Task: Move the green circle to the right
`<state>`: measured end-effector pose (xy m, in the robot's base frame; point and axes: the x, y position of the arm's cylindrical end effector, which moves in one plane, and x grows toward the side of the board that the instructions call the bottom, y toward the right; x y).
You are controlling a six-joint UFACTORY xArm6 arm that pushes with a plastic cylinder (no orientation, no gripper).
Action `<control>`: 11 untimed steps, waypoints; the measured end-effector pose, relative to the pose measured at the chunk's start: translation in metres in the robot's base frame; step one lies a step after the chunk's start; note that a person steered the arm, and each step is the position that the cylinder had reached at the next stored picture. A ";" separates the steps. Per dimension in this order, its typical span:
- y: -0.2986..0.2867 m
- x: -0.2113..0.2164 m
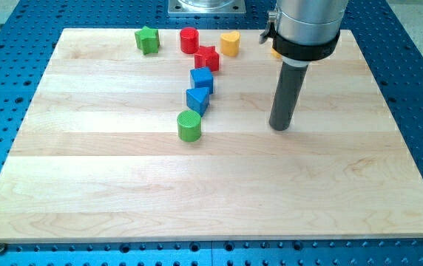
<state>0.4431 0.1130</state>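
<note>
Yellow block point(274, 52) mostly behind rod point(287, 94)

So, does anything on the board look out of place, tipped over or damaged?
Nothing stands out. All blocks sit upright and whole. The green circle stands alone below the two blue blocks; my tip is well to its right, touching nothing. A yellow block is mostly hidden behind the arm.
</note>
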 end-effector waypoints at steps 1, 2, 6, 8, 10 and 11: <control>0.003 0.000; 0.004 0.004; -0.139 0.174; -0.180 0.142; -0.231 0.068; -0.203 0.034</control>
